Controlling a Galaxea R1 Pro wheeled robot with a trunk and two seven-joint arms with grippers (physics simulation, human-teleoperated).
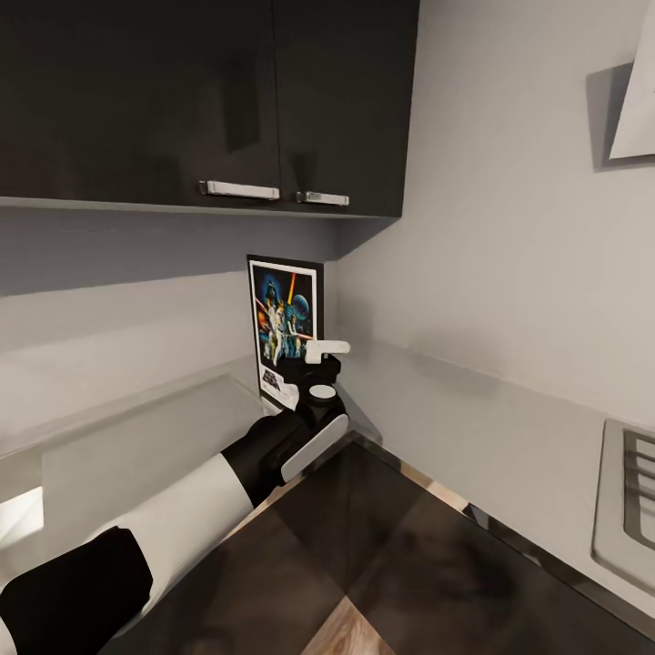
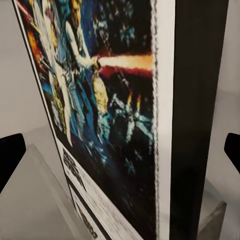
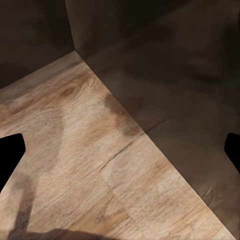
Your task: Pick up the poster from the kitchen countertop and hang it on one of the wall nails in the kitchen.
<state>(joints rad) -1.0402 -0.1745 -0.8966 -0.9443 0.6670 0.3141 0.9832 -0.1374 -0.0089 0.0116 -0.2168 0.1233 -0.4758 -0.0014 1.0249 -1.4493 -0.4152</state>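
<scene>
The poster (image 1: 286, 326) stands upright in the corner of the kitchen countertop (image 1: 473, 428), leaning against the wall, with its black frame, colourful figures and logo strip showing. My left gripper (image 1: 312, 362) reaches to its lower right edge and is open. In the left wrist view the poster (image 2: 110, 115) is very close, between the two dark fingertips (image 2: 12, 152) that stand wide apart on either side of it. My right gripper (image 3: 120, 150) hangs open over the wooden floor (image 3: 100, 165), with nothing between its fingers.
Dark upper cabinets (image 1: 209, 100) with metal handles hang right above the poster. A gas hob (image 1: 632, 509) is set in the worktop at the right, under a hood (image 1: 637, 91). Dark lower cabinet fronts (image 1: 382, 546) run below the worktop's edge.
</scene>
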